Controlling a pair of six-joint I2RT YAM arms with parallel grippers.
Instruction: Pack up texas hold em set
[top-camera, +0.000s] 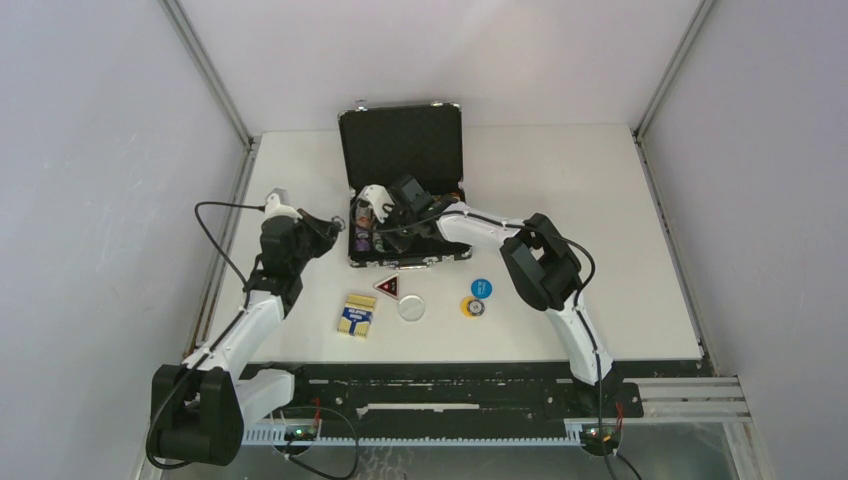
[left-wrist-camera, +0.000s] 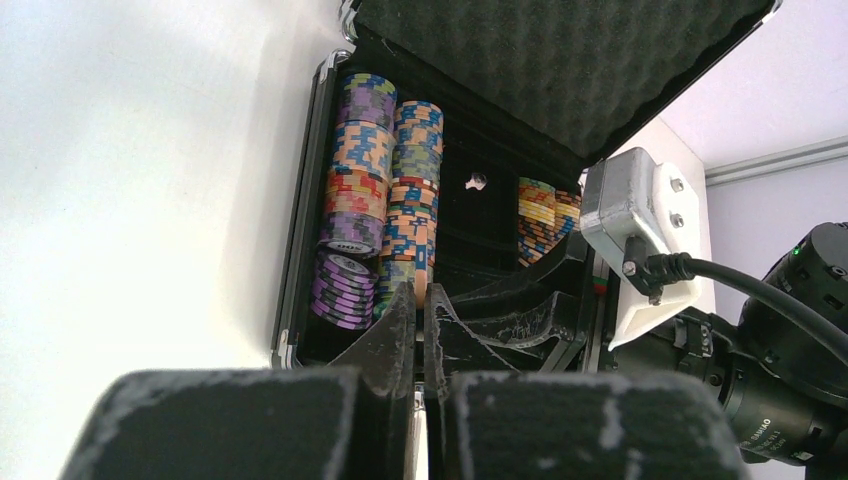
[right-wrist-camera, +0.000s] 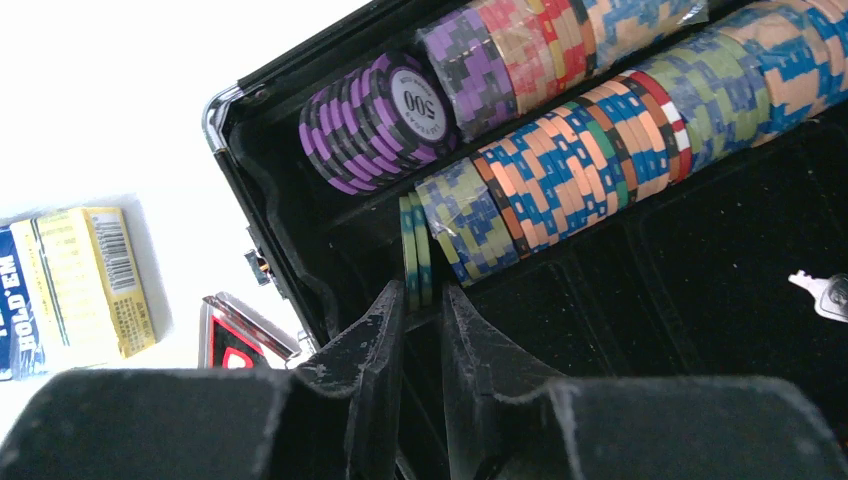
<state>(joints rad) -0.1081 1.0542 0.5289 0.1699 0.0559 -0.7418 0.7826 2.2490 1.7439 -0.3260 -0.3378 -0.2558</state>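
Briefcase (top-camera: 400, 140) stands open, lid upright on its far side, and most of the poker chips (right-wrist-camera: 560, 170) lie in rows inside it, along its left wall. My right pincer (right-wrist-camera: 420, 290) is down inside the briefcase at the near end of the second row, jaws only a narrow slot apart. Two greenish chips (right-wrist-camera: 415, 250) stand on edge at the mouth of that slot, and a sliver of dark shows between them and one finger, so I judge them set down, not gripped. My left pincer (left-wrist-camera: 420, 293) hangs just beside the briefcase's left wall, about halfway along it, jaws pressed together on a thin disc held on edge.

The rest lies outside, on the near side of the briefcase: the card box (top-camera: 357, 314) off its near left corner, the triangular token (top-camera: 387, 287) just before its front edge, the white disc (top-camera: 411, 307) beside that, and the blue disc (top-camera: 481, 288) and yellow disc (top-camera: 472, 306) off its near right corner.

The two greenish chips look like the next job. From my right pincer the card box lies back toward me and leftward, beyond the briefcase's front wall. Its long axis points roughly at that front wall, so the jaws should span its short width. My right pincer is the nearer one.
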